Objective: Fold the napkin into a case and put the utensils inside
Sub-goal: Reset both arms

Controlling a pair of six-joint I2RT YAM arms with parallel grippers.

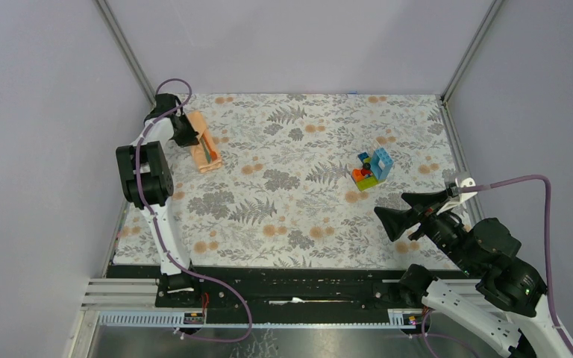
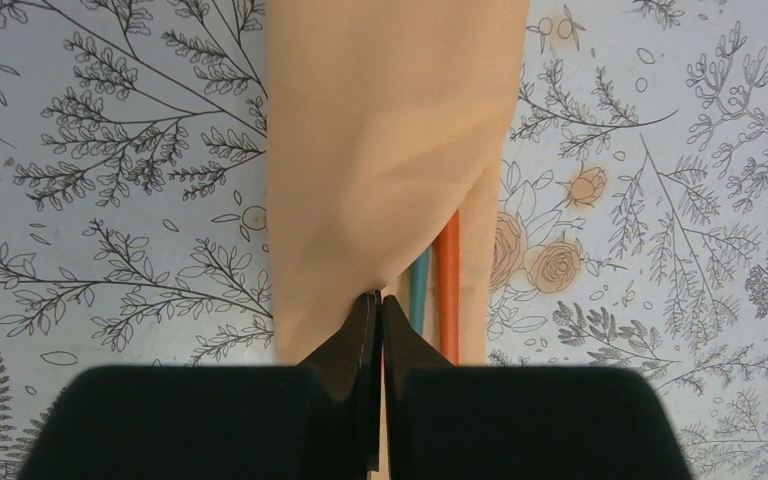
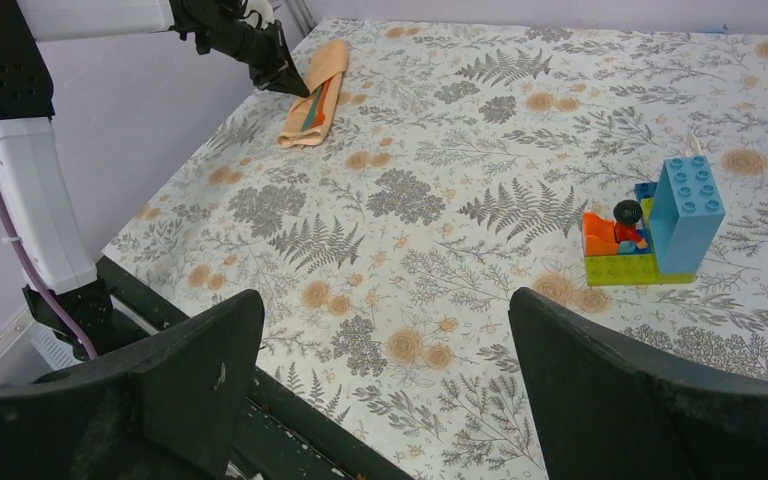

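Napkin, a narrow case at the floral mat's far-left corner holding both utensils: soft, light, slippery satin, so my closed left pincer pinches its flap edge; right pincer hangs open.

Robot test cell in a lab

A left arm and a right arm, 2 in all, are bolted side by side to a black rail, with purple cables looping off them. Plain grey panel walls held in aluminium posts close in 3 sides. A floral mat covers the surface, and a cluster of toy blocks stands on it.
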